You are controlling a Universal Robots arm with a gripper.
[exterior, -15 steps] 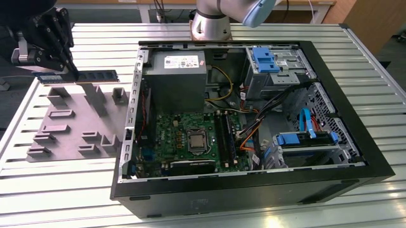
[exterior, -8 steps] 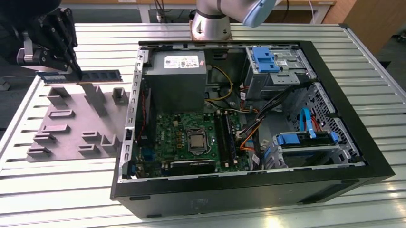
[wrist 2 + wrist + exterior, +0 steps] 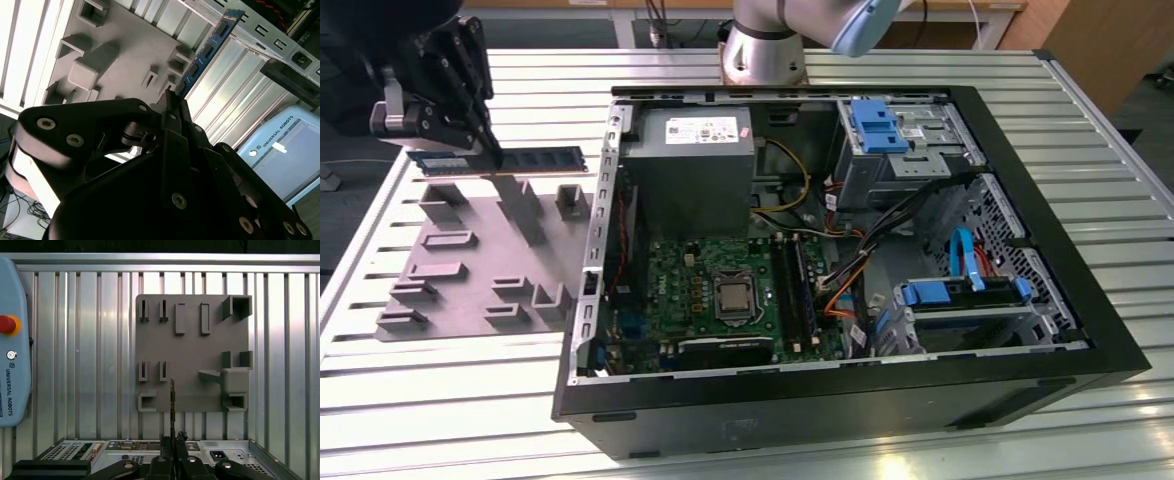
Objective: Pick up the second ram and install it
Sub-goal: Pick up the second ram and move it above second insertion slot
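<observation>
The jaws are clenched near the middle of the ram (image 3: 534, 158), holding it level and on edge above the grey tray (image 3: 474, 265) at the exterior view's left. The ram seems clear of the tray's blocks, though the gap is hard to judge. The open case (image 3: 1107, 330) sits just beside the tray on the slatted table (image 3: 440, 400).

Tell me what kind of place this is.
Probably a robotics lab bench set up for PC assembly: an open computer case sits on a slatted metal table, beside a grey holder tray, and the gripper holds the second ram by that tray.
</observation>
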